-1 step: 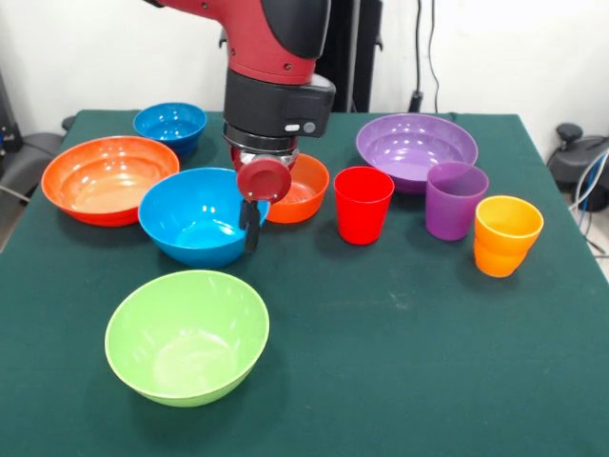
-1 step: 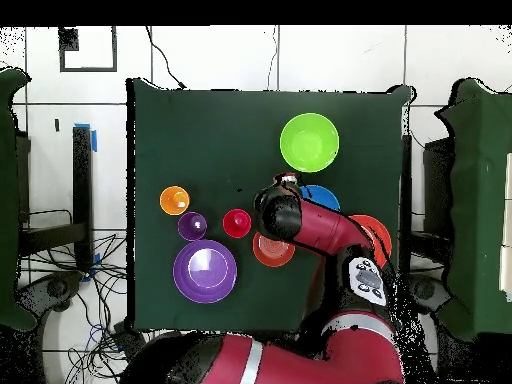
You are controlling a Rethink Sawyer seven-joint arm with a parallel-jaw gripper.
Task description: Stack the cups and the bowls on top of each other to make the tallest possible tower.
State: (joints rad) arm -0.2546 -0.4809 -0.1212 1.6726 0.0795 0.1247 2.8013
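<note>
My pincer (image 1: 251, 225) at the light blue bowl (image 1: 195, 217) rim, nothing stacked yet.
One finger hangs at the rim's right side; can't tell if I'm apart or clamped. Bowl sits mid-desk (image 1: 400, 343), betw. lime green bowl (image 1: 186, 335) & small orange bowl (image 1: 303, 188). Prob. light, stiff, slick plastic: pinch the thin rim wall, not the curved body.

lime green bowl (image 1: 186, 336), red cup (image 1: 363, 204), purple cup (image 1: 455, 199)

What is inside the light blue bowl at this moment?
No cup or bowl lies in the light blue bowl. The gripper hangs at its right rim, hiding that part of the wall. In the overhead view the arm covers most of this bowl.
</note>
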